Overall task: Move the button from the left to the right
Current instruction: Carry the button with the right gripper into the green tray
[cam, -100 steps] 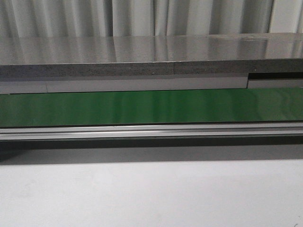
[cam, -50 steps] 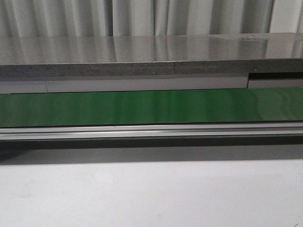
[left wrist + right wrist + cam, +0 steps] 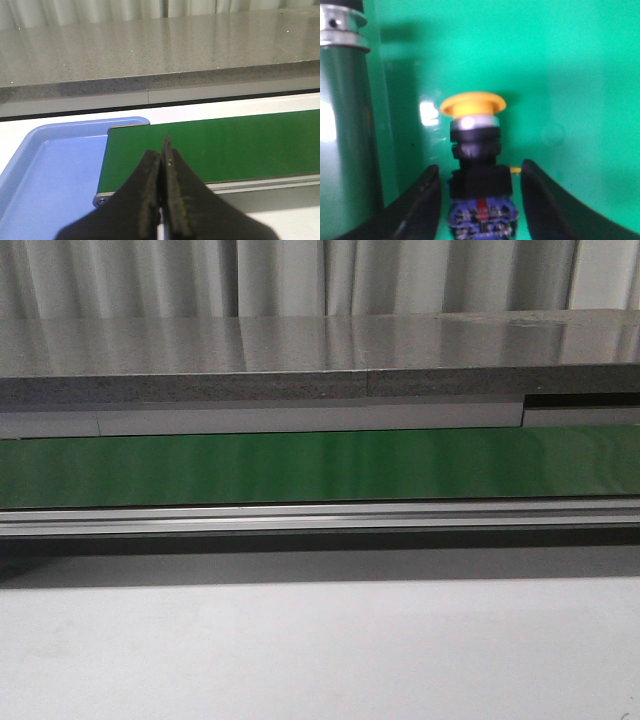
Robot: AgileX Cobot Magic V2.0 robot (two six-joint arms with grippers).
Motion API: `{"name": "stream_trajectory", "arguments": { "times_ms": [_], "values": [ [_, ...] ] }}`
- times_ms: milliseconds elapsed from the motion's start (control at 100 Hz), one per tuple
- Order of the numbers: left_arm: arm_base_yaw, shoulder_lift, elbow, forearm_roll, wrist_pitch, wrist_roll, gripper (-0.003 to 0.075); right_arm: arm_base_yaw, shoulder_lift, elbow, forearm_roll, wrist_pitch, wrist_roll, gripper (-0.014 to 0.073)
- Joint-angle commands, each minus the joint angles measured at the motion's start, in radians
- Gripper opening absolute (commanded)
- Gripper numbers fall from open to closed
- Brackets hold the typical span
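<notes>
The button (image 3: 475, 150) lies on the green conveyor belt (image 3: 570, 75), with its yellow cap pointing away from the wrist and its black body and red-blue mark nearest. My right gripper (image 3: 480, 170) is open and its fingers (image 3: 420, 200) stand on either side of the black body with small gaps. My left gripper (image 3: 161, 147) is shut and empty, held in front of the belt (image 3: 240, 145). The front view shows neither the button nor a gripper.
A blue tray (image 3: 55, 170) sits against the belt's end in the left wrist view. A metal roller (image 3: 345, 125) stands beside the button. The front view shows the belt (image 3: 320, 465), its aluminium rail (image 3: 320, 518), a grey counter (image 3: 300, 360) behind and a white table (image 3: 320, 650) in front.
</notes>
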Motion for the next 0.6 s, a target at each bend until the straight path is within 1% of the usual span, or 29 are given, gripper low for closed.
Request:
{"name": "stream_trajectory", "arguments": {
  "times_ms": [0, 110, 360, 590],
  "values": [
    [-0.008, 0.007, -0.026, -0.014, -0.071, -0.001, -0.002, -0.007, -0.055, -0.032, 0.013, -0.031, -0.011, 0.0456],
    [-0.008, 0.007, -0.026, -0.014, -0.071, -0.001, -0.002, -0.007, -0.055, -0.032, 0.013, -0.031, -0.011, 0.0491],
    [-0.008, 0.007, -0.026, -0.014, -0.071, -0.001, -0.002, -0.007, -0.081, -0.035, 0.012, -0.03, -0.011, 0.049],
    [-0.008, 0.007, -0.026, -0.014, -0.071, -0.001, -0.002, 0.015, -0.17, -0.036, 0.098, -0.066, -0.011, 0.0489]
  ]
}}
